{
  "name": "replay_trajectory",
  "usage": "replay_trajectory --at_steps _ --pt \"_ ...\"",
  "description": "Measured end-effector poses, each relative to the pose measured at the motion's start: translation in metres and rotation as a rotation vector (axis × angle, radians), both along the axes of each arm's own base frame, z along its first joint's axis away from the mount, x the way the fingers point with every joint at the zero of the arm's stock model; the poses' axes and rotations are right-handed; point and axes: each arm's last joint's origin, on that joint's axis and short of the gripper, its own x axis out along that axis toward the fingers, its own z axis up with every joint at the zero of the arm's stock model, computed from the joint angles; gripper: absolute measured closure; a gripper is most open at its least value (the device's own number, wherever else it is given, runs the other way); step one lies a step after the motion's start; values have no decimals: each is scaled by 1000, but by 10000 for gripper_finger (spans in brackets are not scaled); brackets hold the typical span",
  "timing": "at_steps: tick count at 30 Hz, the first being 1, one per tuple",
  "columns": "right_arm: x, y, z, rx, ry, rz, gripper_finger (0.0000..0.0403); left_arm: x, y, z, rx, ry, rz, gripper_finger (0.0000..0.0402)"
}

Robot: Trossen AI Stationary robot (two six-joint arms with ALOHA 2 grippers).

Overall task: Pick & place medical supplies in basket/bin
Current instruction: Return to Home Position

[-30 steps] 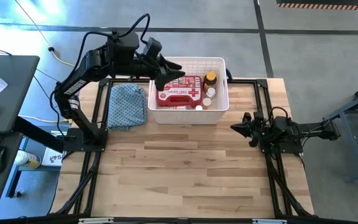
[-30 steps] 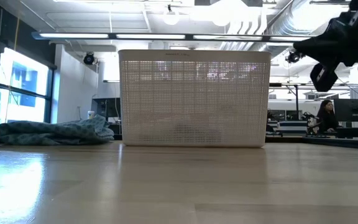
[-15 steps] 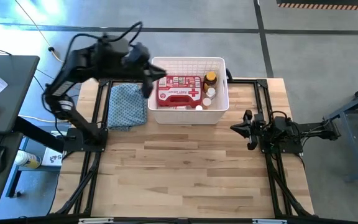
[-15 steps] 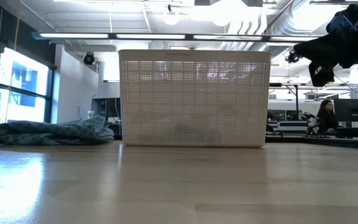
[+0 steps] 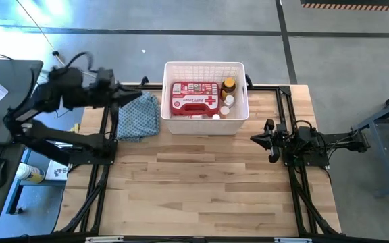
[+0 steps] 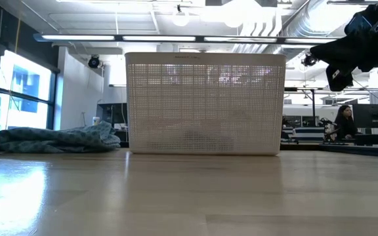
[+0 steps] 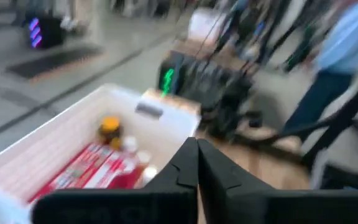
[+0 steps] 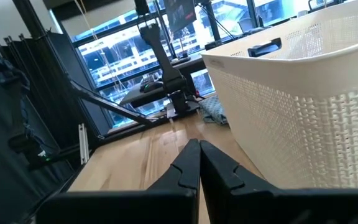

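Left gripper (image 5: 132,98): hangs above the far-left corner of the bench (image 5: 201,182), over the back edge of the blue patterned cloth (image 5: 139,116). Fingers (image 7: 179,168) slightly open, nothing between them. Arm reaches in from beyond the left edge.

Blue patterned cloth: crumpled along the far edge, just beside the white basket's (image 5: 204,65) left wall; cannot tell if touching.

White basket: stands at the middle of the far edge, long side facing the near edge.
- Red first-aid case (image 5: 196,96) lies flat across the left and middle of the basket floor.
- Amber yellow-capped bottle (image 5: 229,86) sits in the basket's far-right corner.
- Small white pill bottles (image 5: 226,104) are lined along the right wall, just in front of the amber one.
- From table height, only a faint shadow shows behind the grid wall.

Right gripper (image 5: 262,138): raised well above the table by the bench's right edge, pointing inward, near the basket's near-right corner but apart from it. Fingers (image 8: 182,171) closed tight, empty.

Open room: bare wood from the basket's near wall to the near edge, full width between the side rails.
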Motion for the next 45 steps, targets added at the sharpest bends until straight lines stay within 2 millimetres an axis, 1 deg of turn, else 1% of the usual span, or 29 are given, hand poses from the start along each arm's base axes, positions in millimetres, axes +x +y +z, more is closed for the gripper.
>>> replay_trajectory --at_steps 2,3,5,8,11,13,14,18,22,26,29,36,40,42,45 --pt "0 0 0 0 0 0 402 -15 -3 -17 2 -97 -19 380" --pt "0 0 0 0 0 0 402 -22 -4 -28 -3 -133 -24 381" --pt "0 0 0 0 0 0 402 -33 -6 -46 -13 -228 -31 381" --pt "0 0 0 0 0 0 402 -45 -8 -73 -40 -350 -29 363" --pt "0 0 0 0 0 0 402 -53 -9 -100 -79 -410 -36 357" --pt "0 0 0 0 0 0 402 -55 -10 -117 -94 -429 -49 371" --pt "0 0 0 0 0 0 402 -57 -10 -124 -96 -441 -59 380" --pt "0 0 0 0 0 0 402 -62 -11 -148 -106 -484 -85 380" --pt "0 0 0 0 1 0 402 -63 -12 -177 -172 -480 -85 367" --pt "0 0 0 0 1 0 402 -62 -12 -199 -224 -590 -109 381" --pt "0 0 0 0 1 0 402 -61 -12 -212 -246 -658 -125 381" --pt "0 0 0 1 1 0 402 -49 -11 -234 -336 -626 -160 378" --pt "0 0 0 0 1 0 402 -45 -11 -244 -323 -591 -168 380" --pt "0 0 0 1 1 0 402 -41 -10 -255 -324 -556 -160 380" --pt "0 0 0 0 1 0 402 -34 -10 -275 -397 -520 -174 380"
